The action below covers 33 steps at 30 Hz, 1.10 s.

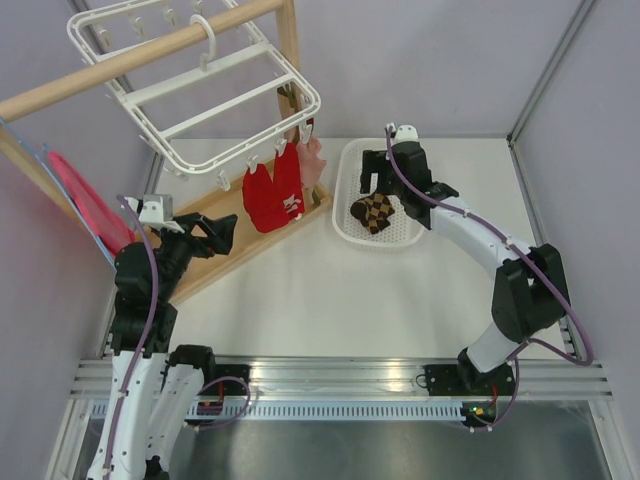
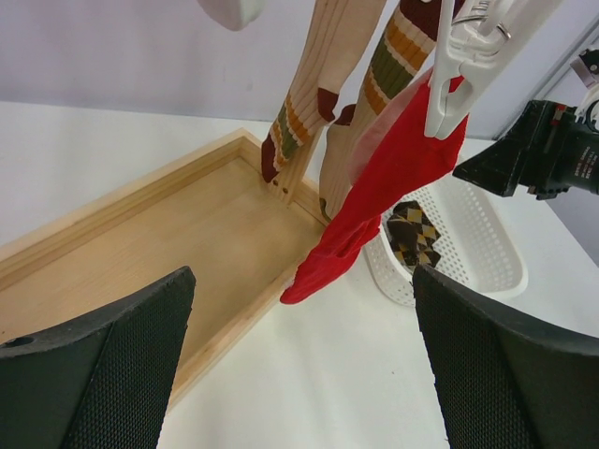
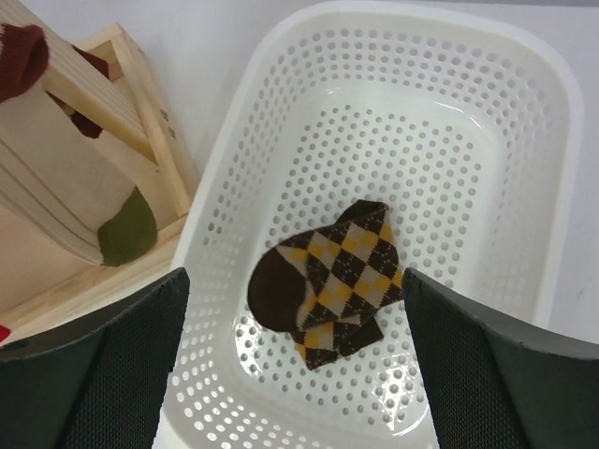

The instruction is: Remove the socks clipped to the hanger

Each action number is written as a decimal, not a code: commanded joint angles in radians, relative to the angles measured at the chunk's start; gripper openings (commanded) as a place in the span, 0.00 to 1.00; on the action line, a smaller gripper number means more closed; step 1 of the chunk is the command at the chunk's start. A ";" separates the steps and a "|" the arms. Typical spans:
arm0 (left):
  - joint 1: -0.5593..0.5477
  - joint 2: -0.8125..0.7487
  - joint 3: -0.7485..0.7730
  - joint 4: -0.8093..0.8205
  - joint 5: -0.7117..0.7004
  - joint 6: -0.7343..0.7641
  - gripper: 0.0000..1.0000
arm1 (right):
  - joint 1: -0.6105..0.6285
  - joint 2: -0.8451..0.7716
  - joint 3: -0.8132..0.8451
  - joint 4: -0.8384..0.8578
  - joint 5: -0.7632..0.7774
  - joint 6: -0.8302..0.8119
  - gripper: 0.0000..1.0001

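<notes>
The white hanger (image 1: 200, 95) hangs by its hook from a wooden rod. Two red socks (image 1: 275, 190) and a pale sock (image 1: 313, 160) dangle from clips at its front edge. In the left wrist view a white clip (image 2: 447, 89) pinches a red sock (image 2: 393, 173), with cream striped socks (image 2: 314, 89) behind. My left gripper (image 1: 222, 233) (image 2: 304, 374) is open and empty, raised and short of the red socks. My right gripper (image 1: 368, 190) (image 3: 295, 374) is open above the basket. A brown diamond-checkered sock (image 3: 332, 290) (image 1: 373, 212) lies loose in it.
The white mesh basket (image 1: 345, 165) (image 3: 552, 187) stands right of the wooden rack base (image 1: 215, 215) (image 2: 140, 234). The rack's upright post (image 1: 291, 45) rises beside the socks. A red object (image 1: 85, 200) leans at the far left. Grey walls enclose the table.
</notes>
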 commanded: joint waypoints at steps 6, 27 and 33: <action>-0.007 -0.018 0.002 0.000 0.012 0.018 1.00 | -0.030 -0.100 -0.090 -0.013 -0.024 -0.001 0.98; -0.098 0.074 -0.059 0.089 -0.010 -0.125 1.00 | -0.039 -0.292 -0.325 0.145 -0.203 0.104 0.98; -0.145 0.190 -0.016 0.154 -0.045 -0.108 1.00 | -0.039 -0.326 -0.389 0.172 -0.222 0.106 0.98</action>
